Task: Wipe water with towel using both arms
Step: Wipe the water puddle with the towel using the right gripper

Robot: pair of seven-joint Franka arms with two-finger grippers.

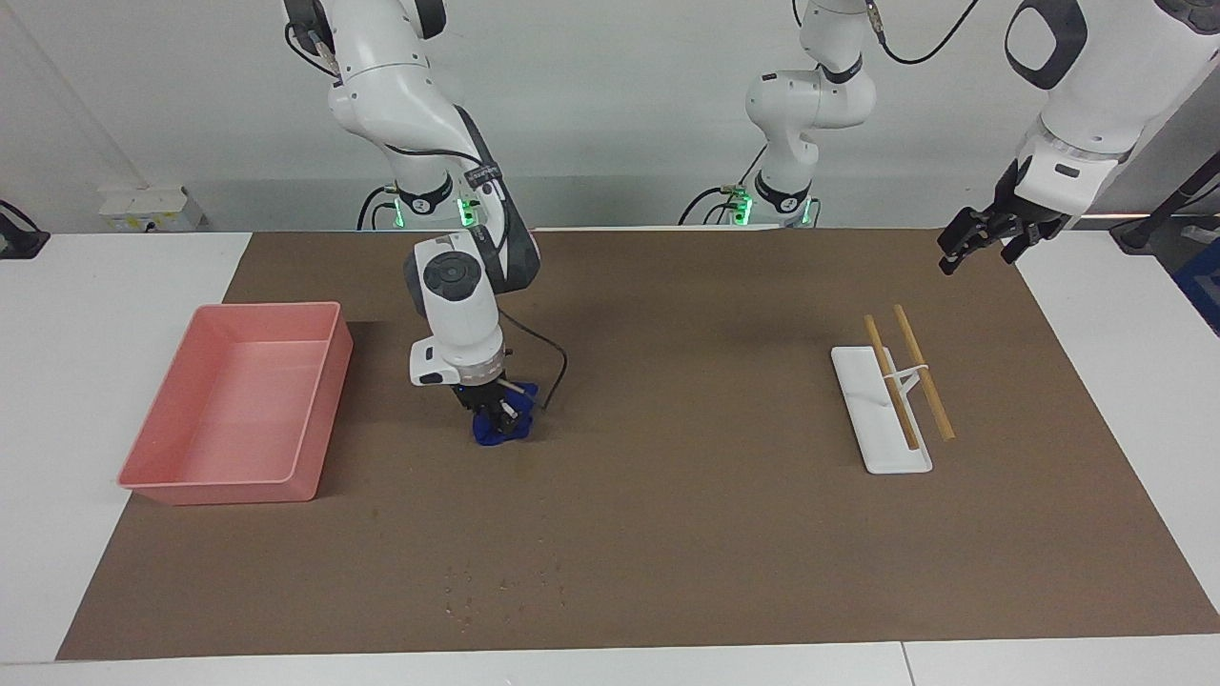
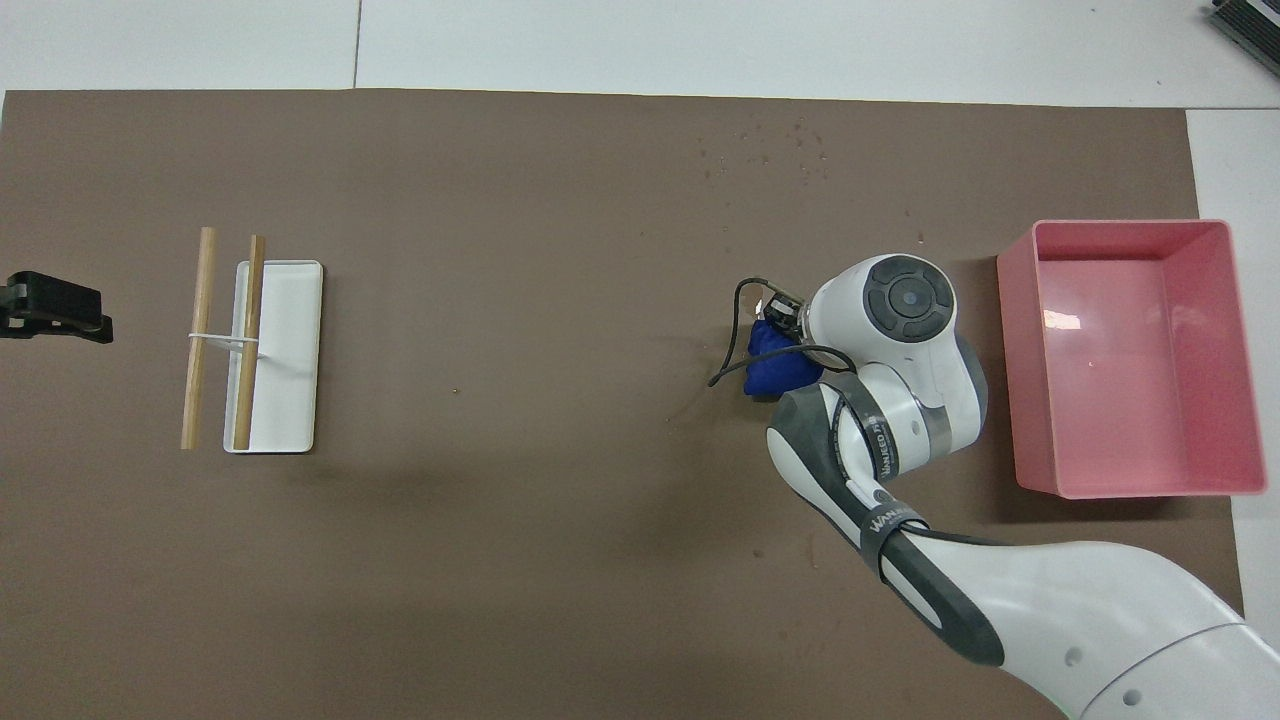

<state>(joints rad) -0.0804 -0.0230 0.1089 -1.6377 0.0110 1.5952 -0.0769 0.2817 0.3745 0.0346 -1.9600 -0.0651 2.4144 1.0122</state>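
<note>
Table (image 1: 724,534), brown mat. Pink tray (image 1: 152,476), at the right arm's end. Right end effector (image 1: 496,412): pinching the blue towel (image 1: 505,433), pressed on the mat beside the tray. Left end effector (image 1: 986,238): waiting aloft, fingers spread. Water droplets (image 1: 505,581): farther from the robots; advise dragging the towel flat across them.

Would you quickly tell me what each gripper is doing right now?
Right gripper: closed on the towel, down on the mat.
Left gripper: open; waiting, raised.
</note>
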